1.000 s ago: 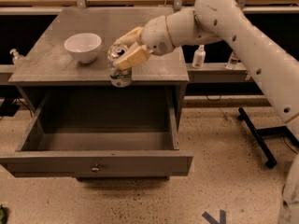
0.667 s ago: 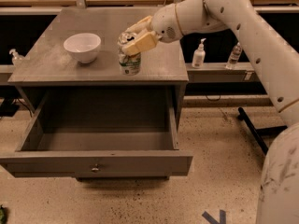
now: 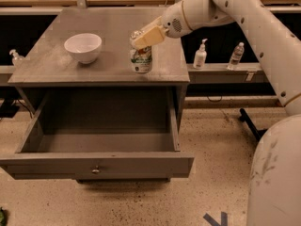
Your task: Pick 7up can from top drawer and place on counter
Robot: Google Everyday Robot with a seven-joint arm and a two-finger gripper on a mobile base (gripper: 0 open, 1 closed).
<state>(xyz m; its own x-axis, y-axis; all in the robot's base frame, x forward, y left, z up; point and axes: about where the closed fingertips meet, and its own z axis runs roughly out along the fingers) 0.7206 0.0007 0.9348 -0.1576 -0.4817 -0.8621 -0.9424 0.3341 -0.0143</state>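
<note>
Grey worktop (image 3: 56, 68) carries the 7up can (image 3: 141, 61) upright near its front edge, upper centre of frame; my hand (image 3: 138, 39) sits at its top, grip impossible to tell. White bowl (image 3: 83, 47) stands left.

One flat matte grey worktop (image 3: 56, 69), on top of one grey cabinet.
- Items standing on worktop: two.
  - One round white bowl (image 3: 82, 47).
  - One small metal drink can (image 3: 141, 60), silver top, green-and-white sides.
- One tan two-finger gripper (image 3: 139, 40), at the top of the drink can.
- One white robot arm (image 3: 244, 13) carrying it.
- One wide shallow grey drawer (image 3: 141, 165), pulled open.
- One small round metal knob (image 3: 96, 170), at the centre of the drawer front.
- Bottles on the low ledge behind: three.
  - Two pale pump-top bottles: right pump bottle (image 3: 200, 55) and left pump bottle (image 3: 16, 58).
  - One clear plastic bottle (image 3: 236, 55).
- One blue tape mark (image 3: 214, 218) on the floor.
</note>
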